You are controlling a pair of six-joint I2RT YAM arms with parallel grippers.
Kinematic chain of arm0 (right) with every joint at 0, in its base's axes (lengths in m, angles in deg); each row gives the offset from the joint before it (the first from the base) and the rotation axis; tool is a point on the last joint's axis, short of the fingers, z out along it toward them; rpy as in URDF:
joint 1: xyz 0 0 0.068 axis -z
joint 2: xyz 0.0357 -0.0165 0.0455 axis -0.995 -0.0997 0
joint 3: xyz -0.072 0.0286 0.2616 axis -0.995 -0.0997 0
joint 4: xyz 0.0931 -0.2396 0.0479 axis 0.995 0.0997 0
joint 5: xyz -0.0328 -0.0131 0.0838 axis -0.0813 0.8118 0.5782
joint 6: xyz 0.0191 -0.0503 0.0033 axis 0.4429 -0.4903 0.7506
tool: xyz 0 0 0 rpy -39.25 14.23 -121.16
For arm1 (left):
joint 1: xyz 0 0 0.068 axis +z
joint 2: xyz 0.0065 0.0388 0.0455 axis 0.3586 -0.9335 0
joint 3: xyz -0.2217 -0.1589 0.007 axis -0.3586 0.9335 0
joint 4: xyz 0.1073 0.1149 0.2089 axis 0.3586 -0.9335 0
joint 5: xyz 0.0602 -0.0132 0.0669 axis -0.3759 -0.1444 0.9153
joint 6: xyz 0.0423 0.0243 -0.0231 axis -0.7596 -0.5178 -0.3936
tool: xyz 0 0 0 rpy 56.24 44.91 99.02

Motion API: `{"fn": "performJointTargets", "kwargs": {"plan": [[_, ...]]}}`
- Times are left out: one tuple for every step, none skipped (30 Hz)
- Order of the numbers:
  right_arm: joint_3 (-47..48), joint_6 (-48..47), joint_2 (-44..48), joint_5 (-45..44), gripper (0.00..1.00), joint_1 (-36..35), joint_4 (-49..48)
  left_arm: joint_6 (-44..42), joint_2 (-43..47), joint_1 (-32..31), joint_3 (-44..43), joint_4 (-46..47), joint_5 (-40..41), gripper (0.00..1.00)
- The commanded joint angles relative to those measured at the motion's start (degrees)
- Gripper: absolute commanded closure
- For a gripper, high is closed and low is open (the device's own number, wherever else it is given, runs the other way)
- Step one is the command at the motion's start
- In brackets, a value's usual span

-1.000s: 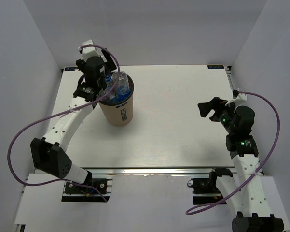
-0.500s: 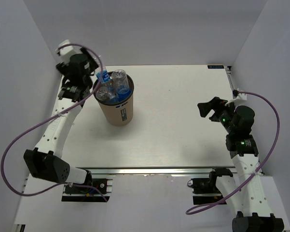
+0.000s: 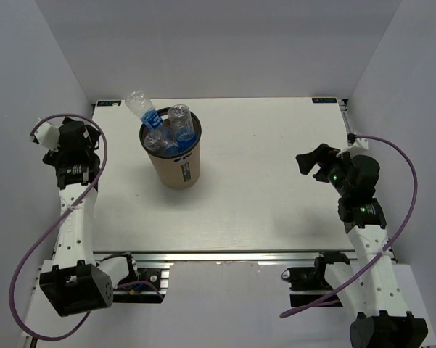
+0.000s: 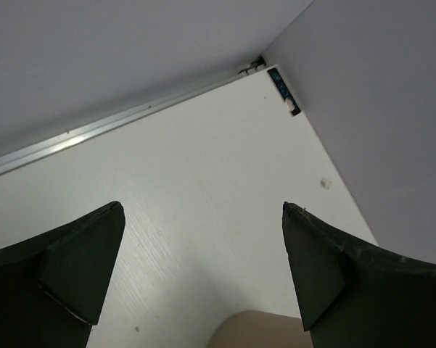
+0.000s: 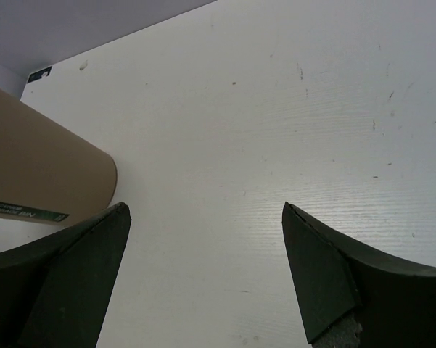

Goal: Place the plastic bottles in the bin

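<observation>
Bottles [image 3: 170, 130] crowd the tan bin [image 3: 180, 170] on the worktop [image 3: 276, 210], one bottle [image 3: 139, 105] leaning out over the far rim, apparently for want of room; left fingers [image 4: 72, 261] and right fingers [image 5: 326, 275] hang spread, empty, clear of it.

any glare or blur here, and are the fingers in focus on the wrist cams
Top external: even soft light, sharp, only small highlights on the plastic bottles in the bin. Left wrist: left fingers dark, edges slightly soft. Right wrist: right fingers dark too, table grain crisp.
</observation>
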Motion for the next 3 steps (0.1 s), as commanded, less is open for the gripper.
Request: {"fn": "performJointTargets", "kwargs": {"plan": [[0.20, 0.11, 1.41, -1.02, 0.11, 0.18, -2.57, 3.23, -1.75, 0.68, 3.23, -2.51, -3.84, 0.02], [0.20, 0.03, 1.50, -1.11, 0.11, 0.18, -2.58, 3.59, -1.92, 0.68, 3.32, -2.51, -3.84, 0.02], [0.12, 0.02, 1.76, -1.20, 0.11, 0.10, -2.58, 3.59, -2.01, 0.68, 3.58, -2.51, -3.93, 0.02]]}}
